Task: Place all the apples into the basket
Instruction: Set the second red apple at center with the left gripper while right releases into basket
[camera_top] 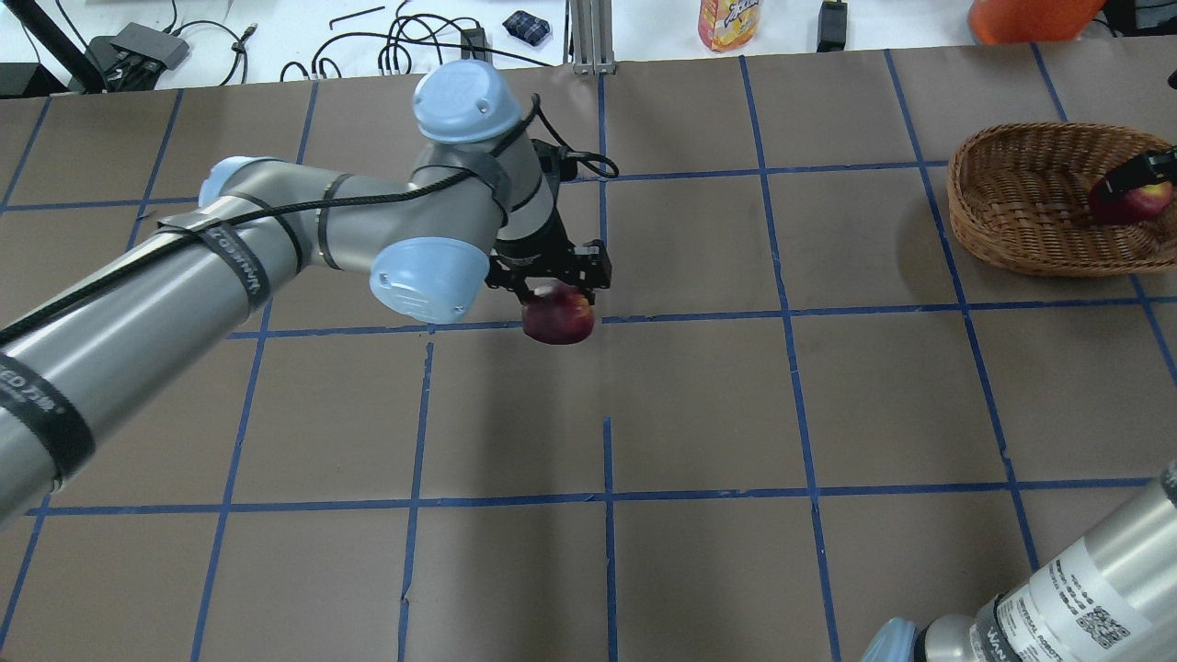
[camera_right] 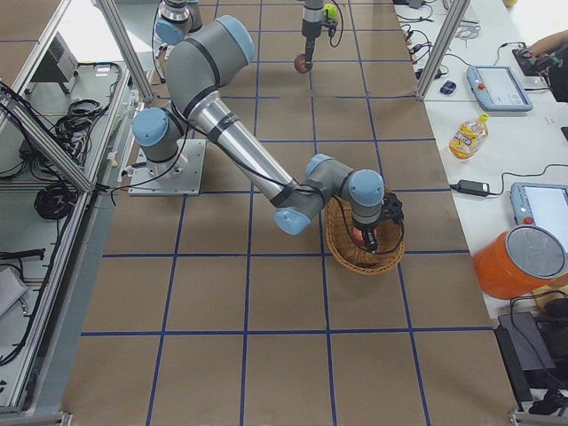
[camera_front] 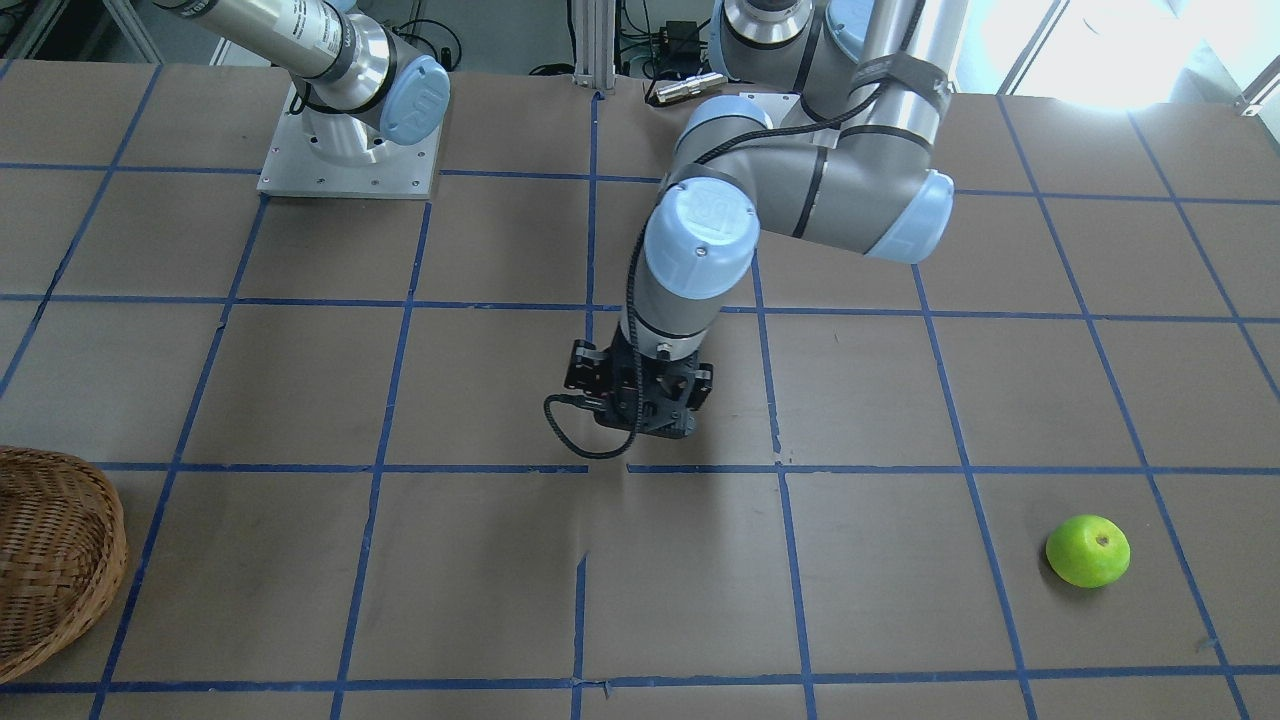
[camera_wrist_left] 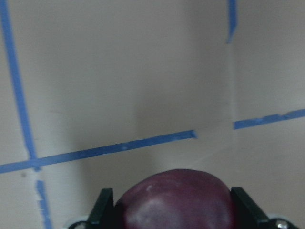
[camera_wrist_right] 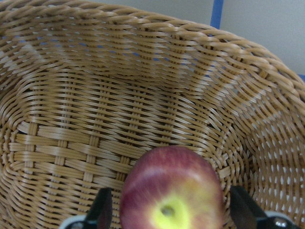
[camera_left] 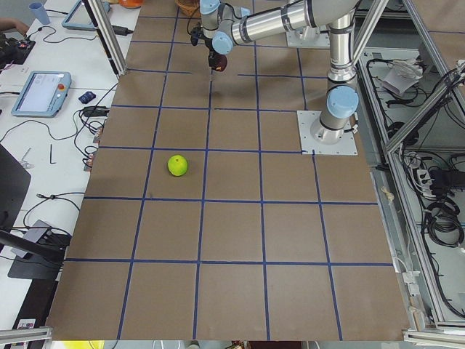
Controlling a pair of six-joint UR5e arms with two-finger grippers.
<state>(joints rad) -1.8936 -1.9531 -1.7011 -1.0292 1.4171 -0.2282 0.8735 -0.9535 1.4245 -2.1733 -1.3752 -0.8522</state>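
My left gripper [camera_top: 554,292] is shut on the dark maroon apple [camera_top: 557,318] and holds it above the middle of the table. The apple fills the bottom of the left wrist view [camera_wrist_left: 174,202] between the fingers. In the front view the gripper [camera_front: 640,402] hides it. My right gripper [camera_wrist_right: 171,214] is opening around the red apple [camera_wrist_right: 171,183], low inside the wicker basket [camera_wrist_right: 95,119]. That basket [camera_top: 1021,211] stands at the table's far right, with the red apple [camera_top: 1129,202] at its right side. The lime green apple [camera_front: 1088,551] lies alone on the table, also seen in the left side view [camera_left: 177,165].
An orange drink bottle [camera_top: 731,23], cables and an orange container [camera_top: 1030,18] lie beyond the table's far edge. The table is brown paper with a grid of blue tape [camera_top: 607,496]. The left arm's base plate [camera_left: 328,132] is bolted to the table.
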